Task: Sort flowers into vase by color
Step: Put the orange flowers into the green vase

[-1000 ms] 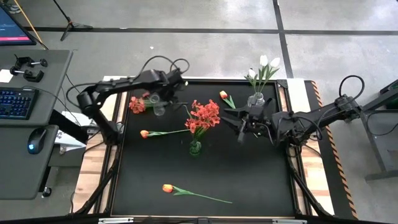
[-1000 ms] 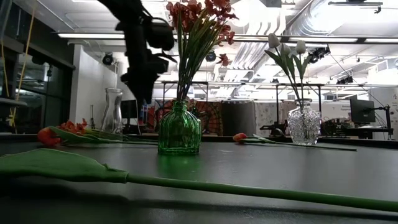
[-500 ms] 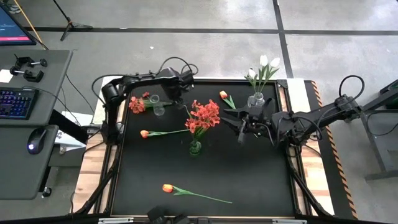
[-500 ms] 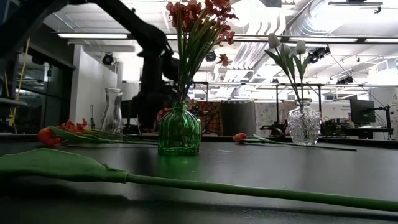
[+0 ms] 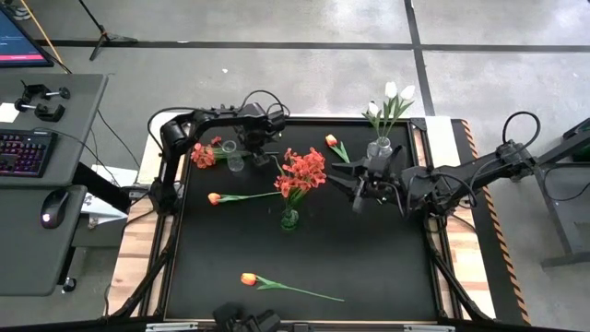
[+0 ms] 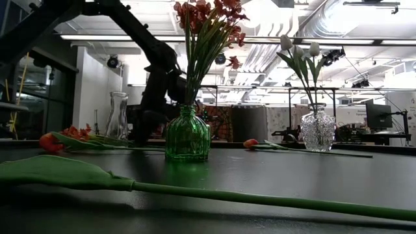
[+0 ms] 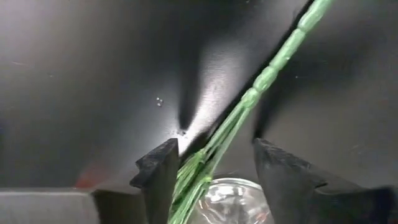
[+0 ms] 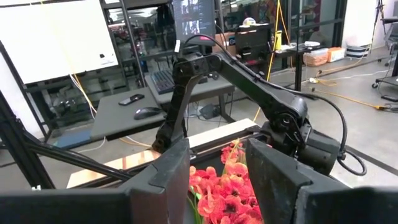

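Left claw (image 5: 251,148) is low at the worktop's (image 5: 369,267) far-left corner, fingers apart astride a green stem (image 7: 249,106) beside the clear glass vase (image 5: 236,161), not yet clamped. Probably lining up to grab the red-orange spray (image 5: 203,154) lying there. Right claw (image 5: 361,189) waits half-open near the white tulips (image 5: 392,97). Orange tulips (image 5: 251,279) lie loose; the red bunch sits in the green vase (image 5: 289,219). From the wrist, the stem's blossom is cut off.

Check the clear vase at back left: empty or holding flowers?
Empty. The low view shows the clear vase upright with nothing rising from it; the bushy red-orange flower lies on the table beside it.
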Motion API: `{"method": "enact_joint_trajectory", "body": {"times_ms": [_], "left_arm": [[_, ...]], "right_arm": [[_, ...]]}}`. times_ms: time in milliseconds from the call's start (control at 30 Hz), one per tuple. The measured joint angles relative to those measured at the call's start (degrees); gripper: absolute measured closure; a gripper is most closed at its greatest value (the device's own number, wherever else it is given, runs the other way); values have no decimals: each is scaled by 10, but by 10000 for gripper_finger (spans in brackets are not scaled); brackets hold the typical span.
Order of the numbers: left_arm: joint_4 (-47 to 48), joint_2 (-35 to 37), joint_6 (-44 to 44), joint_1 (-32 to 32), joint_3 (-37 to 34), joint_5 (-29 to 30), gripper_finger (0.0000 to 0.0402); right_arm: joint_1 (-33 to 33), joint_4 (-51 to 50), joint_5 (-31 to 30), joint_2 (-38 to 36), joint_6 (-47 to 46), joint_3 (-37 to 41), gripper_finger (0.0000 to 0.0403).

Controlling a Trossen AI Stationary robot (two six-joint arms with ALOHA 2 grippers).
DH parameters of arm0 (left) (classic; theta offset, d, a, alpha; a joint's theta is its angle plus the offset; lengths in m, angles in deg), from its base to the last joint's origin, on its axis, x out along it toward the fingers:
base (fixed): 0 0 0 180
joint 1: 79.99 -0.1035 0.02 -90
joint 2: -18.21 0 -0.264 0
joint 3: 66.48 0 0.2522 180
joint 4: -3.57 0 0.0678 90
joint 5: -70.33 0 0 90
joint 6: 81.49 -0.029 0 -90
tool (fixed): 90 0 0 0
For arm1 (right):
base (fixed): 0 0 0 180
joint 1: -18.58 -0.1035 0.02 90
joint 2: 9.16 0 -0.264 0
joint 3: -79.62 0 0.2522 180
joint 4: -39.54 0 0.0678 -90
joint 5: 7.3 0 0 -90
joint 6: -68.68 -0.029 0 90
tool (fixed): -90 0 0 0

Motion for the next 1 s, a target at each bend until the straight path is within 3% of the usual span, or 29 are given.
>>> {"method": "enact_joint_trajectory", "body": {"times_ms": [133,367,633,1000], "left_arm": [[0,0,-1,-6,0,0,258],[1,0,-3,-13,0,1,391],[27,12,-17,-9,30,27,399],[31,84,-53,-47,210,163,401]], "right_arm": [[0,0,2,0,-19,0,256],[0,0,12,0,-22,0,256],[0,-1,27,0,-37,0,256],[0,-1,27,0,-33,0,256]]}}
